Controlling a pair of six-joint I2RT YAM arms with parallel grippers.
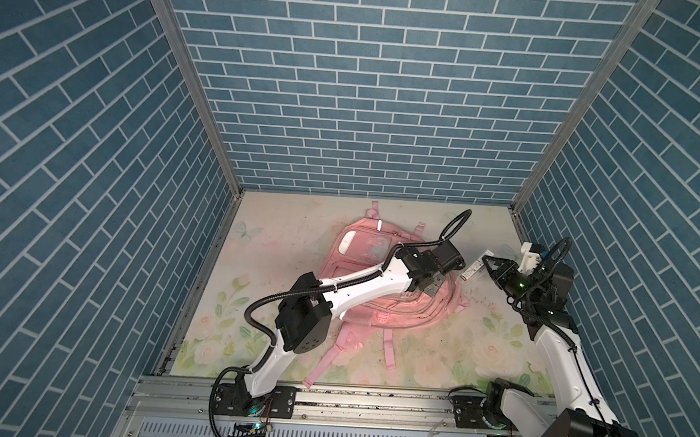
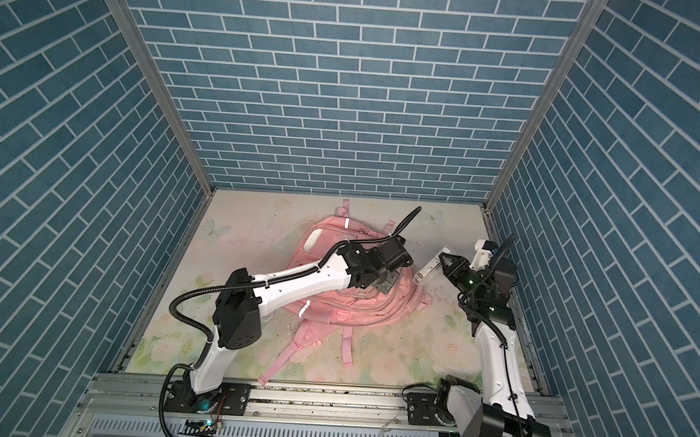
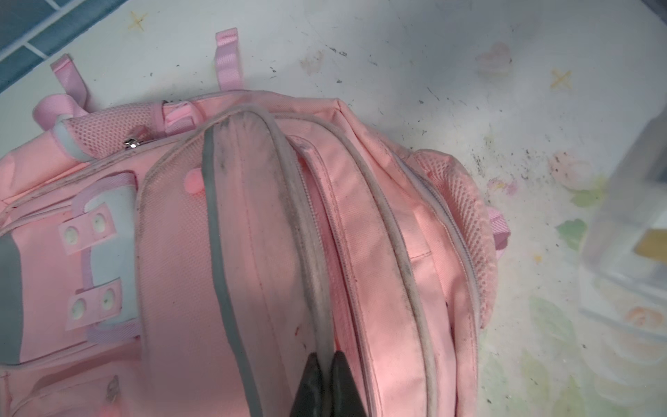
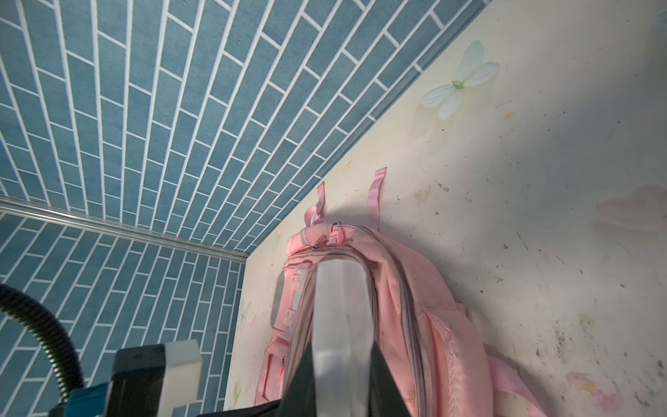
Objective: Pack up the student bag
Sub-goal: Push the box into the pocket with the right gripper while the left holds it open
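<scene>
– Grippers: what has each got?
– Left gripper (image 3: 326,364) is pinched shut on the grey piped rim (image 3: 306,216) of a pocket on the student bag (image 1: 380,309), centred on the desk (image 1: 280,244). Right gripper (image 1: 489,266) clamps a clear box (image 1: 475,271), raised just right of the bag.
– Which way in?
– Leftward: the bag's top end faces the box, long axis seemingly left-right, though the left arm (image 1: 361,282) hides much. Right arm (image 1: 556,365) is nearer.

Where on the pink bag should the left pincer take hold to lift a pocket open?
Grip the bag by the corded rim of the pocket mouth, coming down from above with the jaws across the cord. It stands up as a thin ridge beside the gap, while the panels around lie flat. The left pincer is shut on it there.
</scene>
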